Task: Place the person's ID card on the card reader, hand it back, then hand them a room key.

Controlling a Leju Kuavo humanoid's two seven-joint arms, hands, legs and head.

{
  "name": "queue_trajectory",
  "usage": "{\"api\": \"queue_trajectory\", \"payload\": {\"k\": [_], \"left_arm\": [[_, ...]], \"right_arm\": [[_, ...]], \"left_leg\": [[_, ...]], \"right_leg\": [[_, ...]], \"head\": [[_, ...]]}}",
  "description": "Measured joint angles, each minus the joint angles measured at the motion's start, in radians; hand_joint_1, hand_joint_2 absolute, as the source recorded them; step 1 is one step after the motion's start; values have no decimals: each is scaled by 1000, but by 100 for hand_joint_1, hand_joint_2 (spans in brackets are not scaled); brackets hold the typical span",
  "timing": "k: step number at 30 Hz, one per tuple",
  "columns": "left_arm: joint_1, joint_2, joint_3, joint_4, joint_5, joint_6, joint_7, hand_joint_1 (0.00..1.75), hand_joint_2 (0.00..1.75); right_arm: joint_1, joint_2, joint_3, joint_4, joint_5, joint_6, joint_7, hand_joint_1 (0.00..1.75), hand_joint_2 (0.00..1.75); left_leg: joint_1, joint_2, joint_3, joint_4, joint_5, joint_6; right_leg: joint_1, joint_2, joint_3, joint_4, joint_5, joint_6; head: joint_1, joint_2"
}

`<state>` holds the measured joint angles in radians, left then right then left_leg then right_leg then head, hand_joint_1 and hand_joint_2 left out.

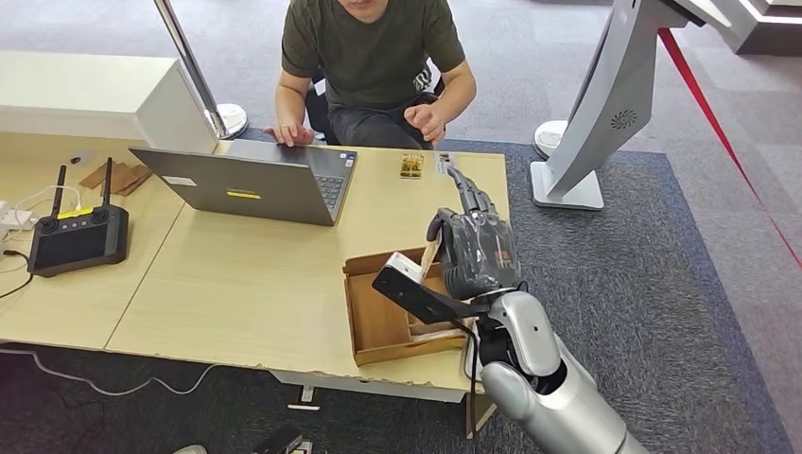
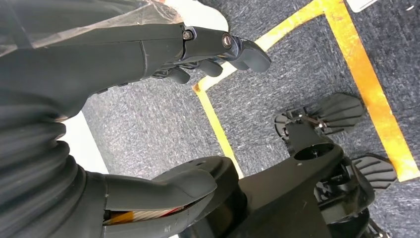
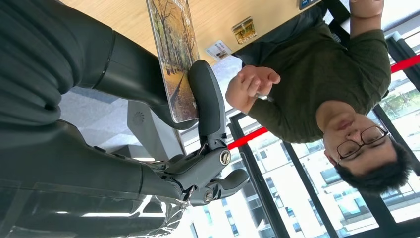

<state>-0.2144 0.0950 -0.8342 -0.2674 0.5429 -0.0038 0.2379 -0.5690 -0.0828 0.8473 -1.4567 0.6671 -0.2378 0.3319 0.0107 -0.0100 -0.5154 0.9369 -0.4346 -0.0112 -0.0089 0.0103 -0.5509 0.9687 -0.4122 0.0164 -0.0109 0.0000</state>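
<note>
My right hand [image 1: 473, 248] hovers over the open wooden box [image 1: 371, 326] at the table's near right. It pinches a room key card [image 3: 173, 54], printed with autumn trees, between the thumb [image 3: 208, 101] and a finger; in the head view the card [image 1: 430, 253] shows as a pale sliver. A small white card [image 1: 444, 162] lies by a little gold-coloured block [image 1: 410, 165] at the table's far edge, in front of the seated person [image 1: 374, 57]. The person's one hand [image 1: 426, 118] is raised above that edge. My left hand [image 2: 148, 54] hangs over the carpet, fingers apart, holding nothing.
A grey laptop [image 1: 251, 184] stands open at the table's middle. A black controller with two antennas [image 1: 78, 236] sits at the left. A white kiosk stand [image 1: 605, 113] rises right of the table [image 1: 236, 284], and a stanchion post [image 1: 203, 76] behind it.
</note>
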Motion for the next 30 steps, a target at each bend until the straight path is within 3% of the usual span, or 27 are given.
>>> {"api": "queue_trajectory", "payload": {"k": [13, 30], "left_arm": [[-41, -23, -8, 0, -41, -35, 37, 0, 175], [-49, -32, -9, 1, -41, -35, 38, 0, 175]], "right_arm": [[-232, 60, 28, 238, -154, 25, 9, 175, 175], [-283, 91, 70, 383, -163, 24, 21, 175, 175]], "left_leg": [[0, 0, -1, 0, 0, 0], [0, 0, -1, 0, 0, 0]], "right_leg": [[0, 0, -1, 0, 0, 0], [0, 0, -1, 0, 0, 0]], "head": [[0, 0], [0, 0]]}}
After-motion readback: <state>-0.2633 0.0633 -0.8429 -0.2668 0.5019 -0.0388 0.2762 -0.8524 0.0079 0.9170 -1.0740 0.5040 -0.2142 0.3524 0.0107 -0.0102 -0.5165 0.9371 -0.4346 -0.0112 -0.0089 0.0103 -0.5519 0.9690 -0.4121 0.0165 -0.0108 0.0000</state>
